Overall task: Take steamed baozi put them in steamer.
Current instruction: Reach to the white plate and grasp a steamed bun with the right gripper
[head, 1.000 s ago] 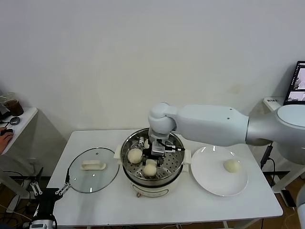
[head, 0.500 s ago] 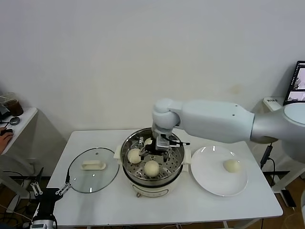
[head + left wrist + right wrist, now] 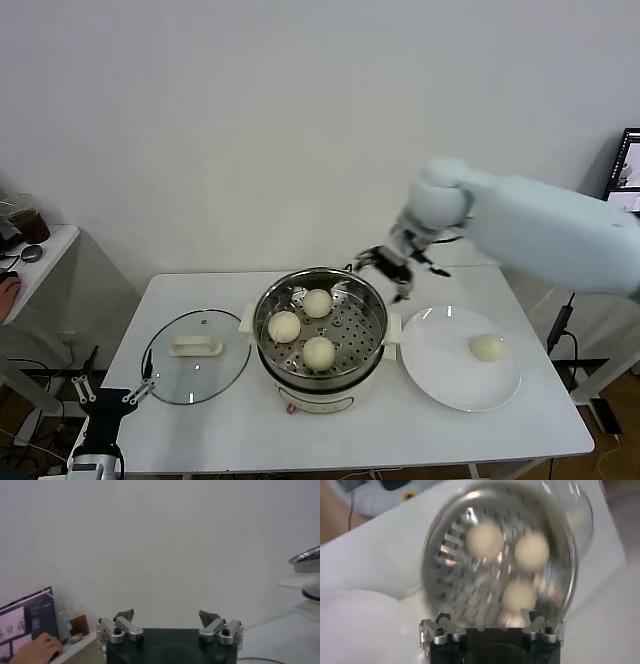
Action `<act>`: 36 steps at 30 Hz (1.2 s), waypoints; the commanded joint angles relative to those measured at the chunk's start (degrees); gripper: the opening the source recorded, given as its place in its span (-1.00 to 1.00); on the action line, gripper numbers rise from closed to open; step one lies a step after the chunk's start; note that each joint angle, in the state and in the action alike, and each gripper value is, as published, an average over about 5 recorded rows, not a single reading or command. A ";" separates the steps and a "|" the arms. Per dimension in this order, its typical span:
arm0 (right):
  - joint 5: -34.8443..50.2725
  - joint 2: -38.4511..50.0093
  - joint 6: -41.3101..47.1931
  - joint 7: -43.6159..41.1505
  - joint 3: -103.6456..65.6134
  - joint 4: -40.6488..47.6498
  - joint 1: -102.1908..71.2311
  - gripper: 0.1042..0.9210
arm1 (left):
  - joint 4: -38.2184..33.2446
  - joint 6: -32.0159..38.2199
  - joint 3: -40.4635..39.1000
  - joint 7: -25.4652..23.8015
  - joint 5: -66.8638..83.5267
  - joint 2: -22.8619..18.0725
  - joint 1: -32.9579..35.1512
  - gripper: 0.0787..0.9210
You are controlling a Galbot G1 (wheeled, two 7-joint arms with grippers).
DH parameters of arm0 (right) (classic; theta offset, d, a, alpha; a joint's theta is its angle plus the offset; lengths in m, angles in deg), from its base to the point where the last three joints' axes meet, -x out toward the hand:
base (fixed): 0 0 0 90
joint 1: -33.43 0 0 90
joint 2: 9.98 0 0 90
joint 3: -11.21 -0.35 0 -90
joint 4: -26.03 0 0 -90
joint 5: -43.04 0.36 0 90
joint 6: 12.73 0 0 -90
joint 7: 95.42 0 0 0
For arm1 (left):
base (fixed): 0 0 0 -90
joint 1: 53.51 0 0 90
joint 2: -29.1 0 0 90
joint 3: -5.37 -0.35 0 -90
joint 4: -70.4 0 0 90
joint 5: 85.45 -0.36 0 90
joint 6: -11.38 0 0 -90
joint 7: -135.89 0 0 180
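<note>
The steel steamer (image 3: 372, 338) stands mid-table with three pale baozi on its perforated tray: one at the back (image 3: 317, 303), one at the left (image 3: 284, 326) and one at the front (image 3: 318, 351). A fourth baozi (image 3: 487, 348) lies on the white plate (image 3: 440, 375) to the right. My right gripper (image 3: 392, 268) is open and empty, raised above the steamer's back right rim. Its wrist view looks down on the steamer (image 3: 560, 525) and its baozi (image 3: 485, 537) beyond the open gripper (image 3: 489, 617). My left gripper (image 3: 110, 392) (image 3: 166, 616) is open, parked low beyond the table's front left corner.
The glass lid (image 3: 195, 357) with a white handle lies on the table left of the steamer. A side table (image 3: 40, 250) with a person's hand (image 3: 37, 649) on it stands at the far left. A monitor (image 3: 625, 175) stands at the far right.
My right gripper has let go of a baozi at the back of the steamer tray, then risen out of the steamer and swung right towards the plate. The left arm has barely moved.
</note>
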 commanded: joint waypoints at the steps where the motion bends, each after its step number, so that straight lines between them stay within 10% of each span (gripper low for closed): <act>1: -9.12 20.03 10.86 -2.02 -13.28 0.69 -17.56 0.76 | 0.08 -0.13 -0.80 -0.05 -0.13 0.15 -0.29 0.77; 12: -16.95 19.44 5.43 0.89 -35.66 9.69 -43.58 0.76 | 0.05 -0.36 -1.78 -0.23 -0.77 -0.12 -0.24 0.77; 36: -25.61 -0.86 -2.20 4.41 -38.83 27.69 -43.17 0.76 | -0.15 -0.39 0.46 -0.10 -1.15 -0.64 1.39 0.77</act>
